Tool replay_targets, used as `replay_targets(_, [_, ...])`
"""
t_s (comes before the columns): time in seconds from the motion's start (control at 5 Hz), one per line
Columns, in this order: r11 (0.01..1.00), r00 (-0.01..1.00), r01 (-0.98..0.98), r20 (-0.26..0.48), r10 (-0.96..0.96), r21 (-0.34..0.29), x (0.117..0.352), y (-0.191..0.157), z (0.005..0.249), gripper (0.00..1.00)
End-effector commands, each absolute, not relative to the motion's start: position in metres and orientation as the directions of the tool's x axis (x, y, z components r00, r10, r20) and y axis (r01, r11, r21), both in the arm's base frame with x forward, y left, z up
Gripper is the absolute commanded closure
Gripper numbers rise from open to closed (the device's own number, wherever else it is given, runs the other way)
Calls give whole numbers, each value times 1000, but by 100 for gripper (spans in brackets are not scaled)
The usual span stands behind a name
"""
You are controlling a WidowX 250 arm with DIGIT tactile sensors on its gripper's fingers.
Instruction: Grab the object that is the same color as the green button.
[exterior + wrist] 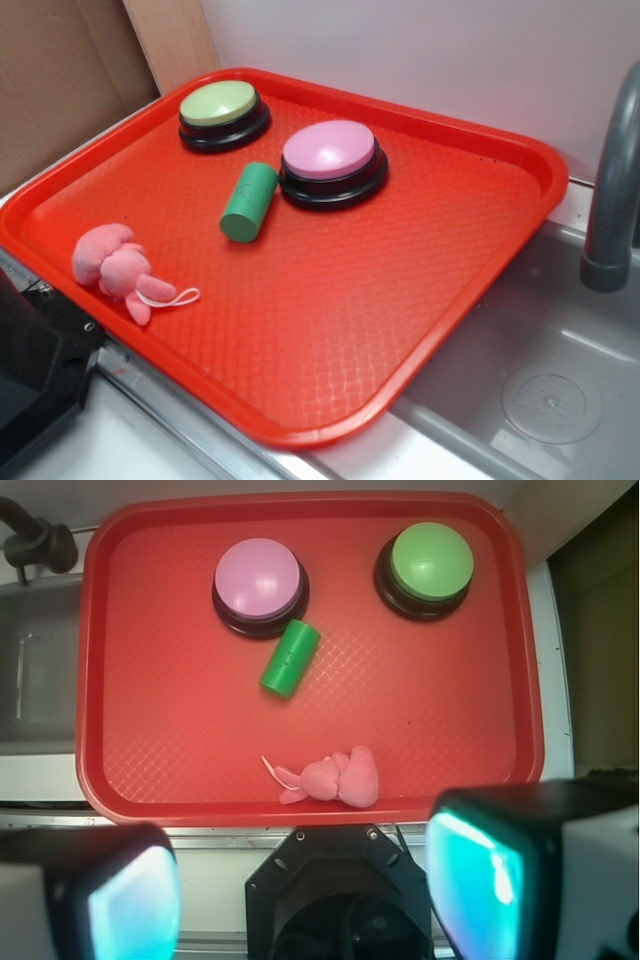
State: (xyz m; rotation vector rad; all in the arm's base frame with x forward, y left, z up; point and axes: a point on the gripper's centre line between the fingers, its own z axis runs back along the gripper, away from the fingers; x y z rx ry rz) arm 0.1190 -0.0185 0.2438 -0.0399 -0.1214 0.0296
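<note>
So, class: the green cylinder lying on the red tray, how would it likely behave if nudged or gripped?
The green cylinder lies on its side, so a sideways nudge would probably roll it across the red tray. It looks solid and smooth, likely stiff but possibly slippery. One end sits close to the pink button, which may crowd the jaws.

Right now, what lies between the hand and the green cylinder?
The wrist view shows the hand open below the tray; only the pink plush and bare tray lie before the cylinder.
</note>
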Motion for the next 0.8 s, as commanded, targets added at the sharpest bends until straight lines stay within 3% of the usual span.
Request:
replay_targets(0.0, [999,992,-27,120,32,-42,119,-18,244,0])
replay_targets(0.2, [998,986,-25,164,33,-49,136,-38,219,0])
replay_targets(0.4, [988,977,-153,142,156,-30,157,-46,184,0])
replay_targets(0.6, [965,957,-252,130,259,-69,174,-47,144,0])
